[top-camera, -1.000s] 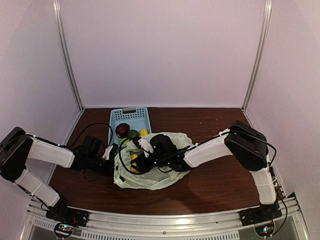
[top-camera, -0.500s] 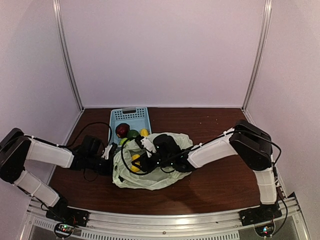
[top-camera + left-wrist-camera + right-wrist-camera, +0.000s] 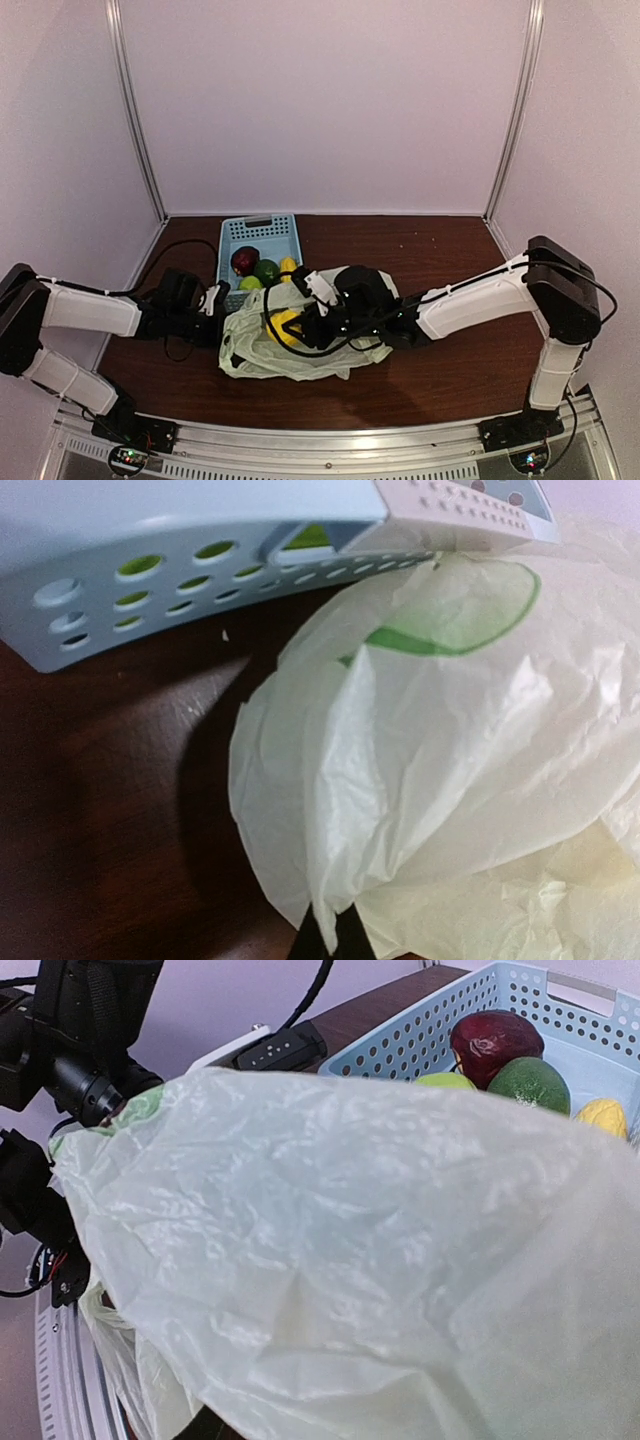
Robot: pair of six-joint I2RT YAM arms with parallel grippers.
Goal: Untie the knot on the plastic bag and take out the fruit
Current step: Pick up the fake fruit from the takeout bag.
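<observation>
We see the plastic bag (image 3: 300, 358) crumpled on a dark table (image 3: 450, 370), touching a light blue basket (image 3: 258, 228) that holds red, green and yellow fruit (image 3: 266, 269). The left gripper (image 3: 222, 308) is pressed together, pinching the bag's left edge. The right gripper (image 3: 303, 330) sits on the bag beside a yellow piece (image 3: 283, 325); its claw is partly spread.

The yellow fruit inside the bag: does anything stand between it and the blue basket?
Yes, the plastic bag itself. Its crumpled wall rises between the yellow fruit and the basket, on the fruit's far-left side.
</observation>
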